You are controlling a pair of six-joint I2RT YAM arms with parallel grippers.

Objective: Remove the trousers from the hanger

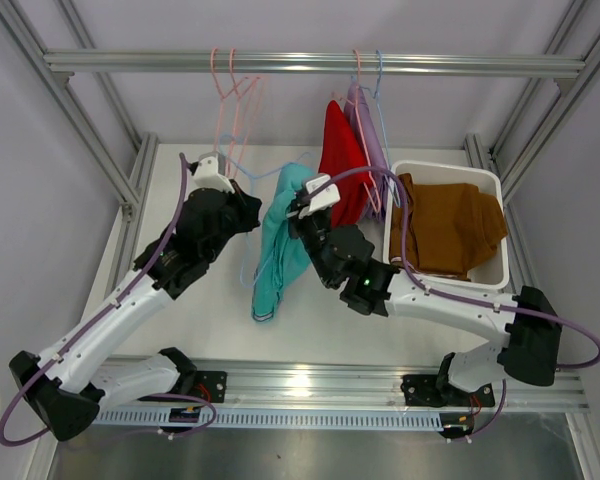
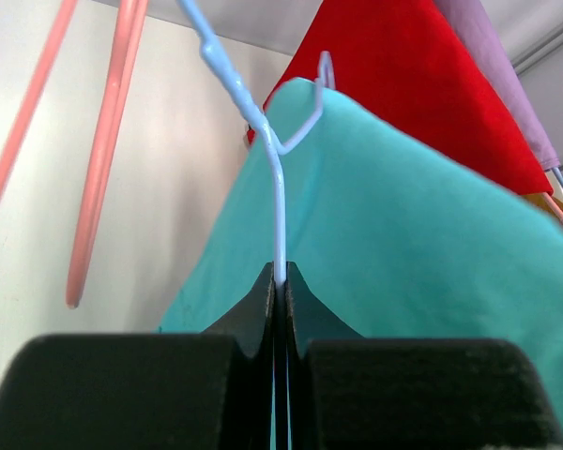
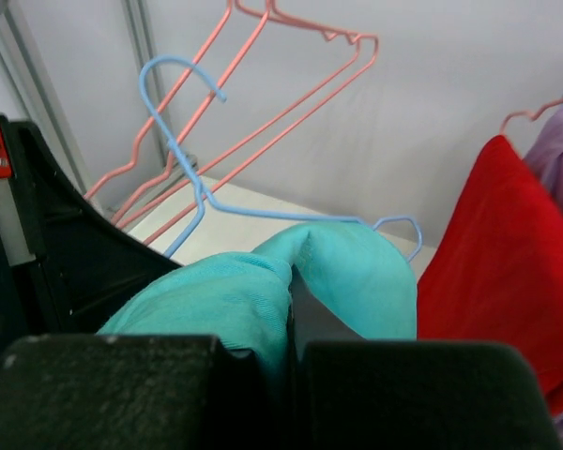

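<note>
The teal trousers (image 1: 278,248) hang draped over a blue wire hanger (image 3: 183,141) that is off the rail, between my two arms. My left gripper (image 1: 244,214) is shut on the blue hanger's wire (image 2: 278,211), with the teal cloth (image 2: 403,253) just behind it. My right gripper (image 1: 303,207) is shut on a fold at the top of the teal trousers (image 3: 366,272). The red trousers (image 1: 340,160) and the lavender trousers (image 1: 366,130) hang on hangers on the rail. The brown trousers (image 1: 448,230) lie in the white basket (image 1: 495,190). The yellow trousers are out of view.
Two empty pink hangers (image 1: 232,95) hang on the metal rail (image 1: 310,64) at the left, also in the right wrist view (image 3: 291,80). Frame posts stand at both sides. The white basket sits at the right of the table (image 1: 180,170).
</note>
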